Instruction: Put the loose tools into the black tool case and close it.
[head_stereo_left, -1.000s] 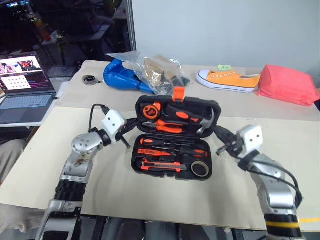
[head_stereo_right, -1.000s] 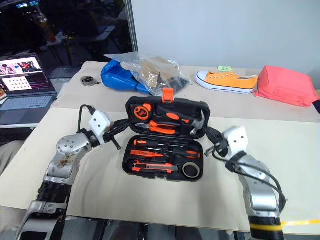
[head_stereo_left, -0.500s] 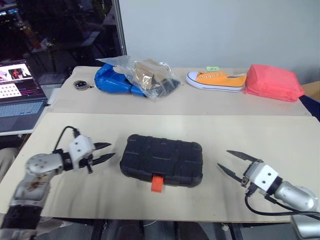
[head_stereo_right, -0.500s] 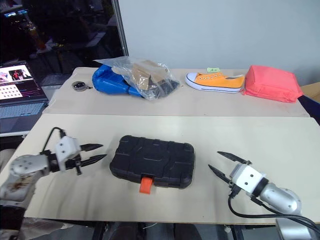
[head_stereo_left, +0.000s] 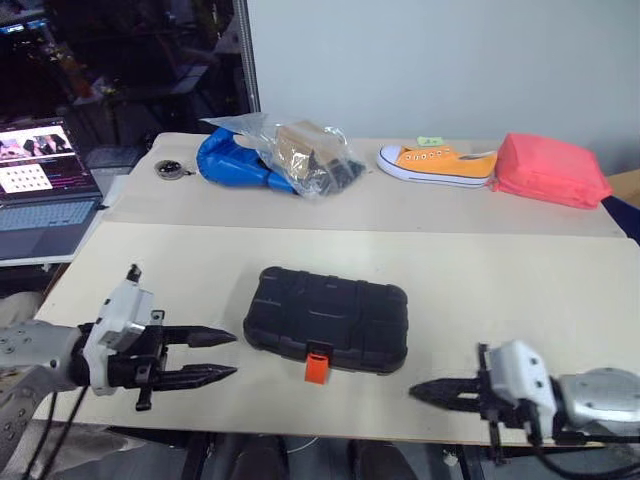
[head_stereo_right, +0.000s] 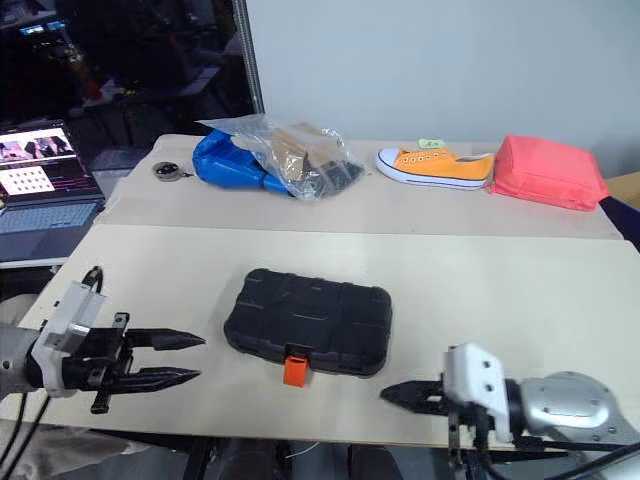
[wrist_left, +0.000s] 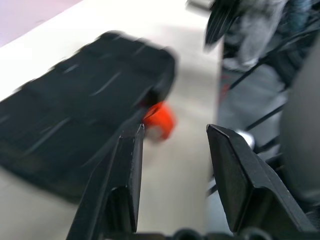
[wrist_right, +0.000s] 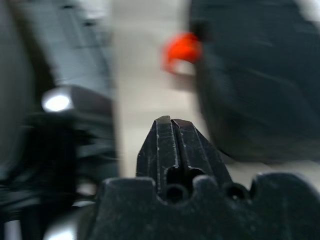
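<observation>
The near desk (head_stereo_left: 520, 290) is lying mostly bare, with broad open room on both sides of the black tool case (head_stereo_left: 326, 318) and between it and the desk's far edge. A second desk (head_stereo_left: 420, 205) is butting against that far edge, carrying a blue bag (head_stereo_left: 232, 160) under a crumpled clear plastic bag (head_stereo_left: 305, 150), an orange sneaker (head_stereo_left: 438, 162), a pink pouch (head_stereo_left: 551, 169) near its right edge and a small round object (head_stereo_left: 172, 168) at its left corner, too small to make out. A laptop (head_stereo_left: 40, 185) is sitting off the left side, cut off by the frame.

The case is lying shut and flat near the middle of the near desk's front edge, its ribbed black lid facing up and its orange latch (head_stereo_left: 318, 364) pointing at that edge; its contents are hidden.

The left gripper (head_stereo_left: 222, 355) is hovering near the front left corner, fingers parted a moderate way around nothing, aiming at the case but apart from it. The right gripper (head_stereo_left: 420, 391) is hanging over the front edge right of the latch, fingers pressed together and empty, clear of the case.
</observation>
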